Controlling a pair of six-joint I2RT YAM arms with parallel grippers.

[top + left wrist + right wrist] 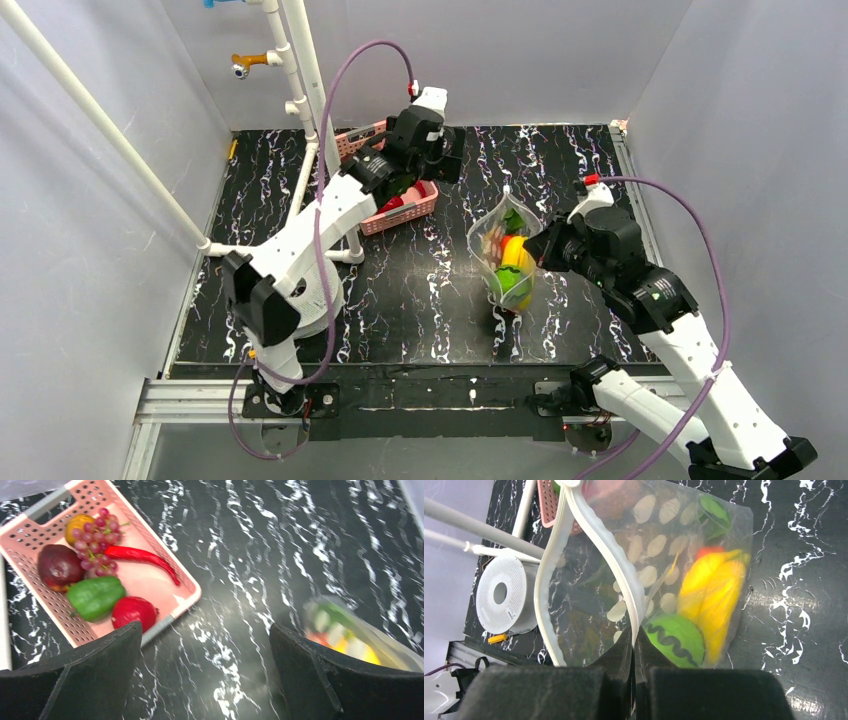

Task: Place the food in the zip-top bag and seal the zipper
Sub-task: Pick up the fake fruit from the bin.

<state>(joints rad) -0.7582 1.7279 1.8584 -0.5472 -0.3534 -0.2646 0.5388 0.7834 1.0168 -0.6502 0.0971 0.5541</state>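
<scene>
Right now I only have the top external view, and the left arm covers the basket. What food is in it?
Observer: The left wrist view shows the pink basket holding a green pepper, a red chili, grapes, a dark purple fruit, a red round piece and an orange one.
Operator: Is the left arm carrying anything?
Observer: No, the left fingers stand wide apart with nothing between them.
Operator: And the right?
Observer: The right fingers are shut on the white zipper, and the zip-top bag gapes open at the mouth.
</scene>
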